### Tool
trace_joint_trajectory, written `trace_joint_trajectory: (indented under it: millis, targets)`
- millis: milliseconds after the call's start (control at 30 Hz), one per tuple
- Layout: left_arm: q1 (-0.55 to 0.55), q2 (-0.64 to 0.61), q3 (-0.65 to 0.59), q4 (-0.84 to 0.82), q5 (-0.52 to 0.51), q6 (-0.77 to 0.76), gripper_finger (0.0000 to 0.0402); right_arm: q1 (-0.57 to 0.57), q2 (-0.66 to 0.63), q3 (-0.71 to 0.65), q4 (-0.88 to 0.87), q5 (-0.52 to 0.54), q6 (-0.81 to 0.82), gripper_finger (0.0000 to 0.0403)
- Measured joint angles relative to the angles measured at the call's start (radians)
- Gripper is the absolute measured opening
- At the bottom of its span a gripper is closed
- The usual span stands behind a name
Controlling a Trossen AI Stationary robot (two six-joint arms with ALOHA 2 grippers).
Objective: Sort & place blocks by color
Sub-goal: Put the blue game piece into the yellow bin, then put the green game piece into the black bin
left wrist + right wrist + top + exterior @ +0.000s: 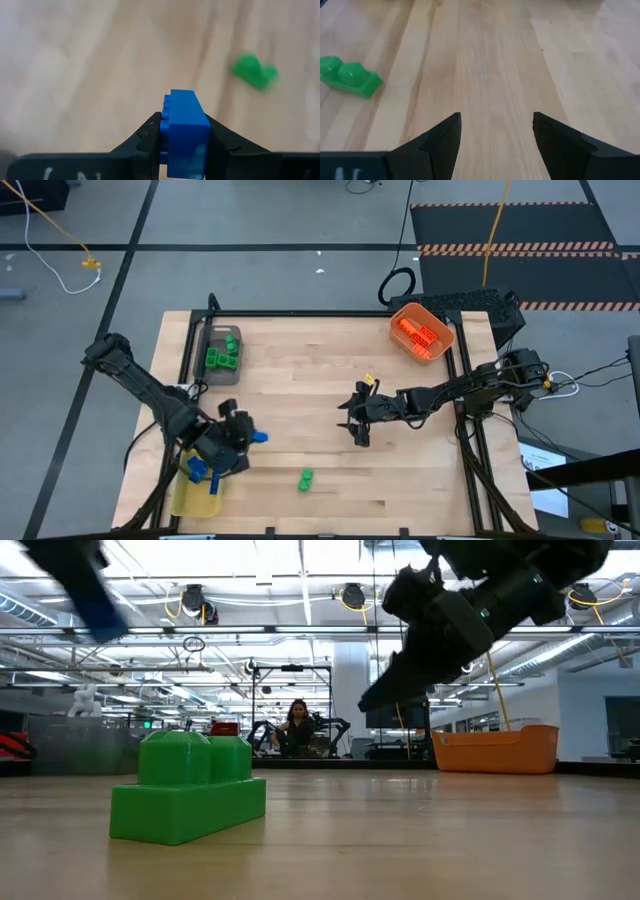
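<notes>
My left gripper has its jaws clenched on a blue block; only my left wrist view shows that grip plainly. My right gripper hangs with jaws released over bare tabletop. A loose green block lies between both jaws. From above I see green blocks binned, orange ones too.
</notes>
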Motion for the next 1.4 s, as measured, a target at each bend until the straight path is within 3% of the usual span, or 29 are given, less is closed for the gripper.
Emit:
trace_joint_trajectory:
  millis: [267,600,833,1100,1400]
  targets:
    - [-0.089,-0.005,0.0,-0.09,0.356,-0.099,0.0094,0.0,0.0,-0.105,0.216,0.0,0.033,0.0233]
    - [-0.219,-0.005,0.0,-0.095,0.618,-0.324,0.0094,0.0,0.0,-0.112,0.247,0.0,0.039,0.0233]
    - [-0.286,0.007,0.0,-0.097,0.637,-0.459,0.0096,0.0,0.0,-0.113,0.267,0.0,0.073,0.0233]
    - [-0.33,0.068,0.0,-0.17,0.674,-0.558,0.016,0.0,0.0,-0.113,0.268,0.0,0.098,0.0233]
    - [-0.304,0.095,0.0,-0.152,0.688,-0.463,0.0213,-0.001,0.0,-0.113,0.278,-0.001,0.108,0.0233]
